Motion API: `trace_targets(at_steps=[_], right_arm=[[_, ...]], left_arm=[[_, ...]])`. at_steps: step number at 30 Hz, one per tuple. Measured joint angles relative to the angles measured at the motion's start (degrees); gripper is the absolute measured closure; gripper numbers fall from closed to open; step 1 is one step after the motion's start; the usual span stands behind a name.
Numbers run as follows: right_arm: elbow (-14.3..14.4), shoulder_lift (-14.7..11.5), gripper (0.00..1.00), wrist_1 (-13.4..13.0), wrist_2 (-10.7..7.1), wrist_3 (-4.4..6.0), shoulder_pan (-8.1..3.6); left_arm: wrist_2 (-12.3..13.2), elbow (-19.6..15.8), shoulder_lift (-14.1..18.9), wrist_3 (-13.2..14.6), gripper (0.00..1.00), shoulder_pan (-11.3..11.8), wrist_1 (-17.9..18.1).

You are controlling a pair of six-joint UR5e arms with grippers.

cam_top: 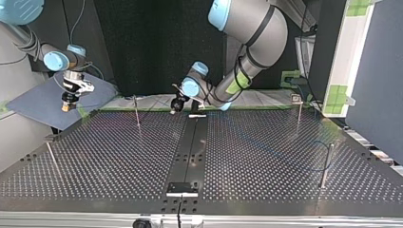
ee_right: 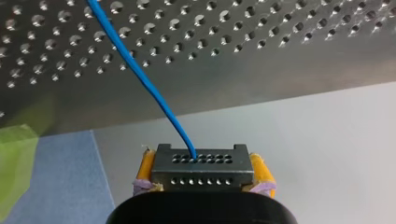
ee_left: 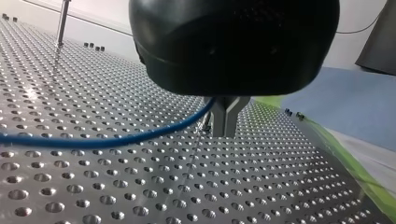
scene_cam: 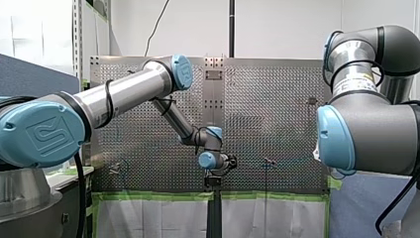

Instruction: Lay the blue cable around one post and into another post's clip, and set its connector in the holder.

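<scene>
In the right wrist view my right gripper [ee_right: 204,167] has its yellow pads shut on the black connector [ee_right: 201,175]. The blue cable [ee_right: 140,74] leaves the connector toward the perforated table. The top view shows this gripper [cam_top: 68,105] off the table's far left corner, over a blue mat. My left gripper [ee_left: 225,127] has its metal fingers shut on the blue cable [ee_left: 140,137] just above the table; the cable trails off to one side of the fingers. In the top view it [cam_top: 177,107] is at the far edge's middle. The holder [cam_top: 182,188] sits at the near middle.
Thin posts stand on the perforated table [cam_top: 119,161]: one at far left [cam_top: 136,111], one at far right [cam_top: 299,111], one at near right [cam_top: 327,164], a tilted one at near left [cam_top: 52,156]. A small bracket [cam_top: 197,115] lies beside my left gripper.
</scene>
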Motion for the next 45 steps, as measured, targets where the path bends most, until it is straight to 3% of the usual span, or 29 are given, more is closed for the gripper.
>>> trace_targets(at_steps=[9,18,25,34,45], right_arm=[[-4.0,2.6,1.00,2.8,-0.60,-1.64,0.44],[-6.9,4.1,1.00,2.1,-2.23,-2.12,1.16],[-10.0,6.6,1.00,4.8,-2.50,-4.60,1.93],[-14.2,7.1,1.00,8.9,-2.24,-7.22,2.27],[-18.9,7.2,1.00,13.2,-1.59,-7.48,3.17]], left_arm=[[0.0,1.2,0.0,0.1,0.98,1.3,-1.0],[0.0,2.6,-0.6,0.1,0.98,2.7,-2.6],[-0.2,3.0,-0.8,0.2,0.98,3.5,-3.3],[0.4,3.1,-0.8,0.2,0.98,3.8,-3.6],[2.6,3.1,-0.8,2.7,0.98,2.9,-5.8]])
